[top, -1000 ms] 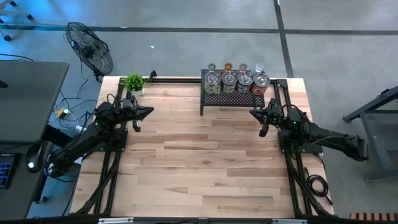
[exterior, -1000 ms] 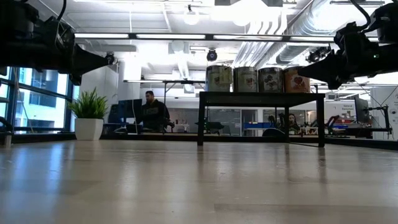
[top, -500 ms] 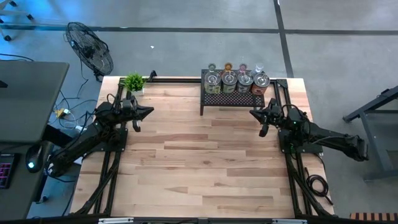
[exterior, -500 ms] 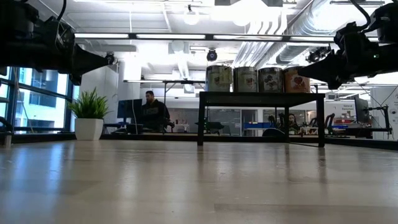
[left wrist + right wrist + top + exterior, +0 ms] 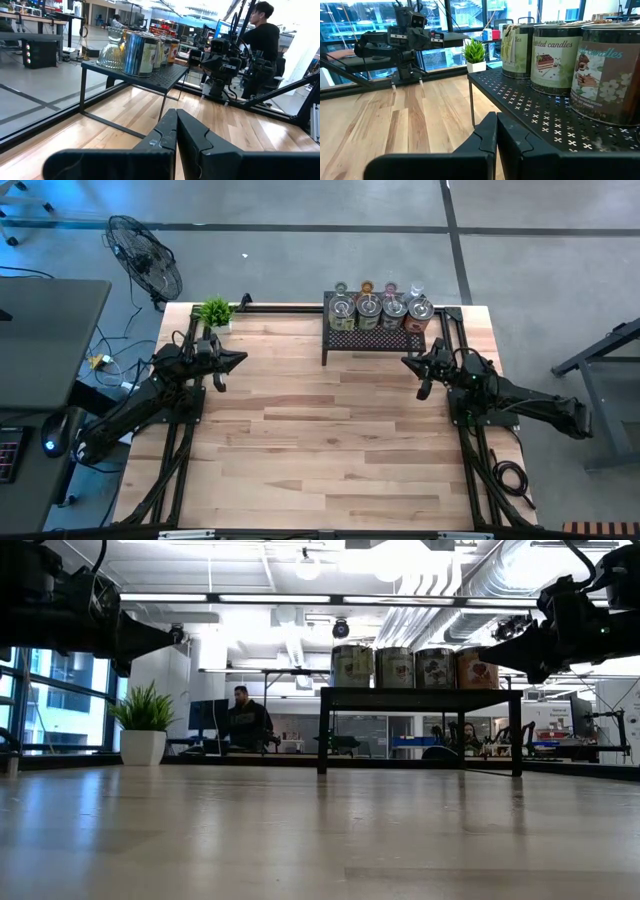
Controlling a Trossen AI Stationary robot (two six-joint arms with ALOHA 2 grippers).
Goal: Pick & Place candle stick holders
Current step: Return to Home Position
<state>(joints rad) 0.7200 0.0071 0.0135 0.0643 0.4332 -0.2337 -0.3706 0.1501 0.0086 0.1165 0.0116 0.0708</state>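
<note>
High view: all eight candle stick holders [image 5: 393,308] are seen on the black mesh rack [image 5: 372,340], at the far side of the table [image 5: 320,450], right of centre. Four silver tins [image 5: 368,309] are lined up in the near row. Four glass holders [image 5: 366,287] are lined up in the far row, one behind each tin as far as can be told. No holder is seen on the bare tabletop, so placing is judged done. Only the return to rest is left, and it looks finished or nearly so.

Left gripper [image 5: 241,360] is held above the far-left part of the table, near the potted plant [image 5: 215,311], and is pointed right. Its jaws are pressed together with nothing between them, as confirmed in the left wrist view. Right gripper [image 5: 406,362] is held just off the rack's near-right corner and is pointed left. Its jaws are likewise pressed together on nothing. Both are kept clear of the rack.

Against the frames from a second and half a second back, no change is found. Both arms are seen in the same pose, and holders, rack and plant are seen in the same spots. Motion is judged to be stopped.
</note>
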